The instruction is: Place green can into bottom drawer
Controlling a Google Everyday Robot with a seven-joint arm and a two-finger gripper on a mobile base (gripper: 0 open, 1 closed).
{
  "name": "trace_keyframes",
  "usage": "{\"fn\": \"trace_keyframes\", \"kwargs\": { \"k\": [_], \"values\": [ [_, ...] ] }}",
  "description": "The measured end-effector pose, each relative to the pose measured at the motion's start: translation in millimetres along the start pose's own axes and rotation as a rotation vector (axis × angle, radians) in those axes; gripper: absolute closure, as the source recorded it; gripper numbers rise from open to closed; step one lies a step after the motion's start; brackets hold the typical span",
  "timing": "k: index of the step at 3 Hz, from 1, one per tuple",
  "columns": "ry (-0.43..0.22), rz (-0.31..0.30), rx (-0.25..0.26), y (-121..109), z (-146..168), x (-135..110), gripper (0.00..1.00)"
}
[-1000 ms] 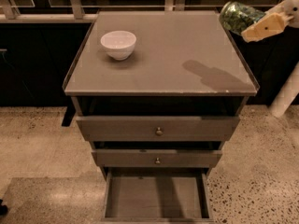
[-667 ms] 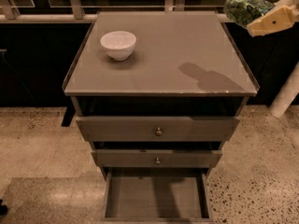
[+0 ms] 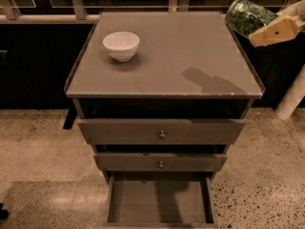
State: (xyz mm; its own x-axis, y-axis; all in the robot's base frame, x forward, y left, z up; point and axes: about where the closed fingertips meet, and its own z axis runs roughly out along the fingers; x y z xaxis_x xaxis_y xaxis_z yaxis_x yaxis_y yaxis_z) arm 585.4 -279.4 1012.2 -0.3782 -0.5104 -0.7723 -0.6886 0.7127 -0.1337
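Pincer (image 3: 259, 27) was clamped on the green can (image 3: 244, 14), tilted in mid-air. Bottom drawer (image 3: 157, 202) sat open and bare, well below and left of the pincer. Pickup looked done; lowering and release were left

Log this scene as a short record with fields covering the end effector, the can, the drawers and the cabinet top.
end effector: upper right of view, raised beside the cabinet's right rear corner, shut on the can
green can: held in the air, tilted, not over the drawer
bottom drawer: pulled out, floor bare
upper drawers: two, each with a knob, not pulled out like the bottom one
cabinet top: carries a white bowl near its left rear
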Motion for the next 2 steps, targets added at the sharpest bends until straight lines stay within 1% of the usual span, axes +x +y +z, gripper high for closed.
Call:
{"fn": "trace_keyframes", "kwargs": {
  "k": [1,2],
  "values": [
    [-0.108,0.059,-0.021,46.7,-13.0,-4.1,1.0],
    [-0.186,0.139,-0.008,81.2,-17.8,17.2,1.0]
  ]
}}
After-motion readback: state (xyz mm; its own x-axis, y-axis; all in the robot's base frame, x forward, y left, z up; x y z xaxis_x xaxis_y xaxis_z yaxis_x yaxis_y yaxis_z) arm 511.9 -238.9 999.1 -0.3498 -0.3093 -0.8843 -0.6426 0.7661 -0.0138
